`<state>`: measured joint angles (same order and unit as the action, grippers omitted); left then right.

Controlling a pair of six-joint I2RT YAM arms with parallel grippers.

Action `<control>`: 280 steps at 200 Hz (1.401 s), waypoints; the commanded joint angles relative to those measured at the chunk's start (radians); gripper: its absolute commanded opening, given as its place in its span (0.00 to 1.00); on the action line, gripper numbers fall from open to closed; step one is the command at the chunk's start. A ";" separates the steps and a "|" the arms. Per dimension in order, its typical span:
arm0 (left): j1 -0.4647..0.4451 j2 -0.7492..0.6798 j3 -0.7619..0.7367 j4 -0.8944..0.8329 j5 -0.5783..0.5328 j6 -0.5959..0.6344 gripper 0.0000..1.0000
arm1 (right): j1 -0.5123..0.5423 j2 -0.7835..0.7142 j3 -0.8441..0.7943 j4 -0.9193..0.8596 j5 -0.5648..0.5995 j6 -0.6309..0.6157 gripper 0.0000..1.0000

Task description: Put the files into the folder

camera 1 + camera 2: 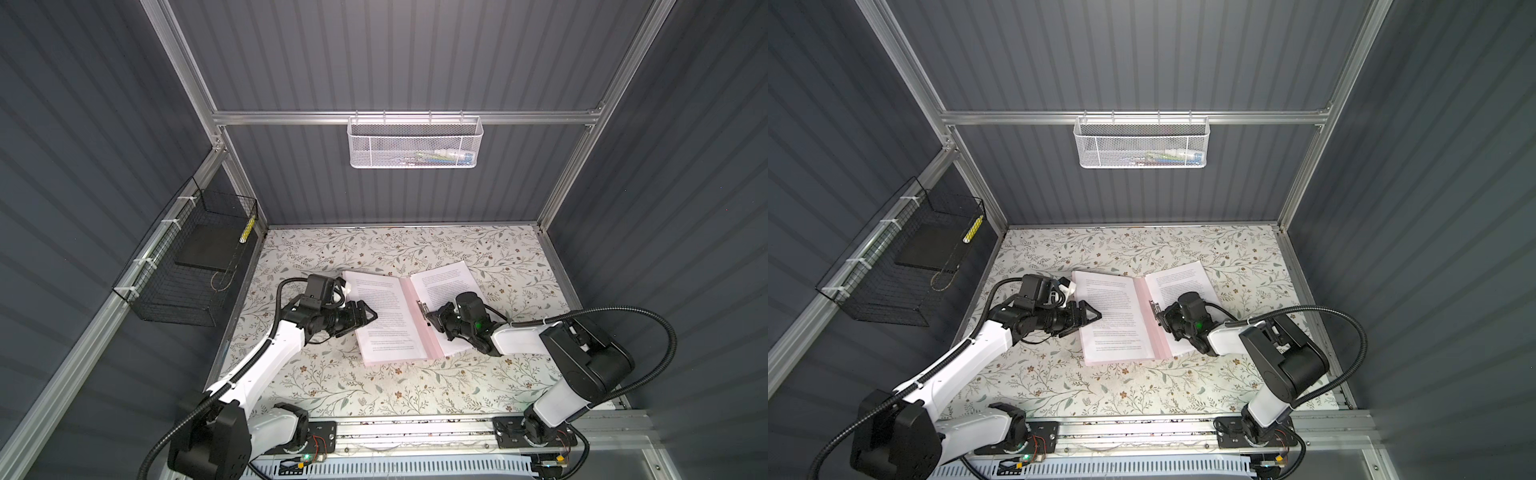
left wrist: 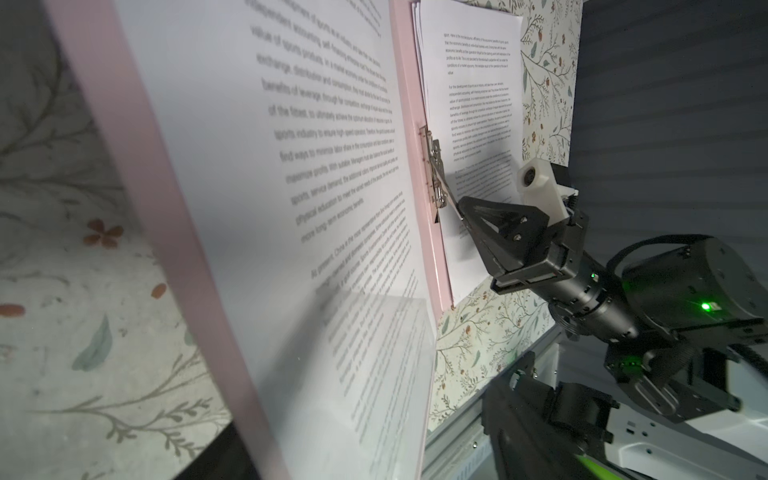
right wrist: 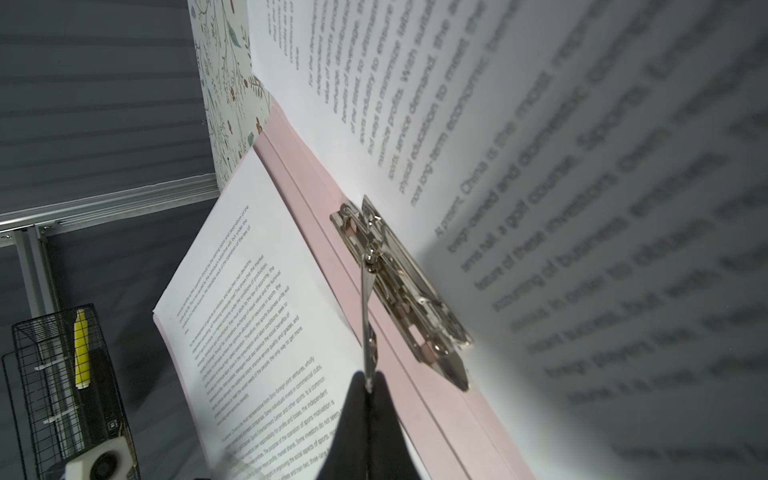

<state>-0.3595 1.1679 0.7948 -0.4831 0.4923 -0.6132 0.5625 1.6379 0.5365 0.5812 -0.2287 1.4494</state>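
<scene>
Floral table (image 1: 374, 395): open pink folder (image 1: 424, 338) lies flat, files (image 1: 384, 324) on both halves; left hand (image 1: 368, 316) over the left stack's outer margin, jaws wide open; right hand (image 1: 429, 319) at the spine; only the right wrist view resolves its tips pressed together on the raised lever of the silver clip (image 3: 399, 286); white mesh basket (image 1: 374, 145) on the rear wall.

You're in a robot lab cell: grey ribbed wall panels (image 1: 395, 54), silver aluminium framing (image 1: 291, 118), floral-patterned tabletop (image 1: 374, 386), white mesh basket (image 1: 415, 141) on a rail.
</scene>
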 commanded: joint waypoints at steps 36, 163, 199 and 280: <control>-0.006 -0.094 -0.083 -0.040 0.061 -0.084 0.53 | -0.009 0.058 -0.033 0.062 0.022 0.038 0.00; -0.004 0.023 -0.031 -0.114 -0.155 -0.027 0.00 | -0.028 0.033 -0.043 -0.035 -0.003 -0.112 0.00; -0.005 0.050 0.008 -0.140 -0.220 -0.008 0.00 | -0.034 0.063 -0.057 -0.048 -0.012 -0.190 0.00; -0.006 0.089 0.046 -0.157 -0.234 0.010 0.00 | -0.030 0.174 -0.151 0.079 0.057 -0.247 0.00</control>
<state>-0.3679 1.2438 0.8051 -0.5999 0.3321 -0.6216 0.5354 1.7214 0.4522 0.7788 -0.2508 1.2438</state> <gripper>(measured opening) 0.047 0.044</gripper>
